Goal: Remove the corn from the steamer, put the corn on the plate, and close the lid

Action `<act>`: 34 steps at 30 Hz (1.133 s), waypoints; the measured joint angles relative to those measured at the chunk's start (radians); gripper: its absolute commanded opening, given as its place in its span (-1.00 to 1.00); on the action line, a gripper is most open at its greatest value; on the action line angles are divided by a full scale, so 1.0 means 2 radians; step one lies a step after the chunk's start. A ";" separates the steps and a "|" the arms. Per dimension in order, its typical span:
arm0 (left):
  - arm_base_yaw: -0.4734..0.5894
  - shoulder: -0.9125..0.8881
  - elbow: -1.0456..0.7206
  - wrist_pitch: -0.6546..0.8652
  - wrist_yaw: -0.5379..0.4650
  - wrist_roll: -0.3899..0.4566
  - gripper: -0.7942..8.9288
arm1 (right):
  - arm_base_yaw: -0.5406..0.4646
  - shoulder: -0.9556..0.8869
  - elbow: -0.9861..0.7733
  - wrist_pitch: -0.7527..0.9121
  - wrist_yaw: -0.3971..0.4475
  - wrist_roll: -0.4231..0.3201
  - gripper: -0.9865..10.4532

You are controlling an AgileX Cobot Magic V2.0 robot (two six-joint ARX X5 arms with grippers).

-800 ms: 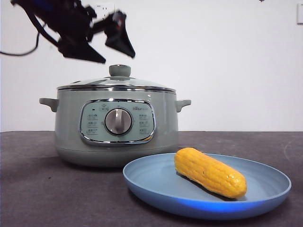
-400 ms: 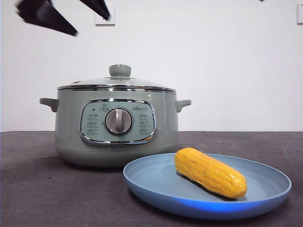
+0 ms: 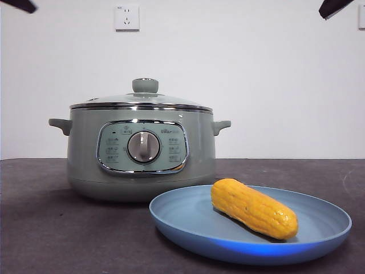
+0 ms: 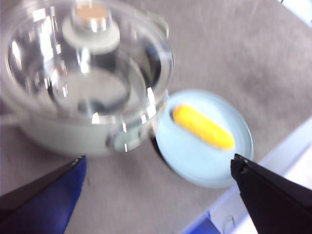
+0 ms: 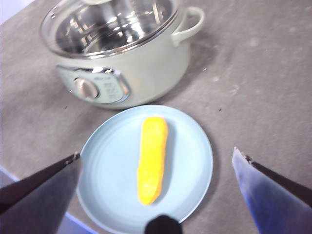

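Observation:
The yellow corn [image 3: 254,208] lies on the light-blue plate [image 3: 319,231], in front of and to the right of the sage-green steamer [image 3: 140,149]. The glass lid [image 3: 140,100] with its green knob sits closed on the steamer. High above the pot, my left gripper [image 4: 158,187] is open with nothing between its jaws; in its wrist view the lid [image 4: 92,53], plate [image 4: 185,156] and corn [image 4: 203,127] lie far below. My right gripper [image 5: 156,187] hangs open and empty well above the plate [image 5: 195,146] and corn [image 5: 151,158].
A dark grey tabletop [image 3: 45,228] runs under everything. A white wall with a socket [image 3: 126,17] stands behind. Only black arm tips show at the top left corner [image 3: 20,4] and top right corner [image 3: 333,7] of the front view.
The left arm has risen up and to the left, away from the lid knob, until only a tip shows at the top corner. A black tip now shows at the top right.

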 measured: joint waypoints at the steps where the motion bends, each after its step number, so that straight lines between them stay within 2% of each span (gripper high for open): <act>1: 0.000 -0.002 0.000 -0.017 0.000 0.000 0.04 | 0.000 0.000 0.000 -0.002 -0.010 0.000 0.06; 2: 0.000 -0.003 0.000 -0.030 0.000 0.000 -0.12 | 0.000 0.000 0.000 -0.003 -0.019 0.000 -0.08; 5: 0.000 -0.002 0.000 -0.059 0.000 0.001 -0.90 | 0.000 0.000 0.000 -0.004 -0.044 -0.001 -0.74; 6: 0.000 -0.002 0.000 -0.062 0.000 0.004 -0.84 | 0.000 0.000 0.000 -0.004 -0.045 -0.001 -0.86; 34: 0.000 -0.002 0.000 -0.043 -0.002 0.009 -0.85 | 0.000 0.000 0.000 -0.007 -0.042 -0.003 -0.83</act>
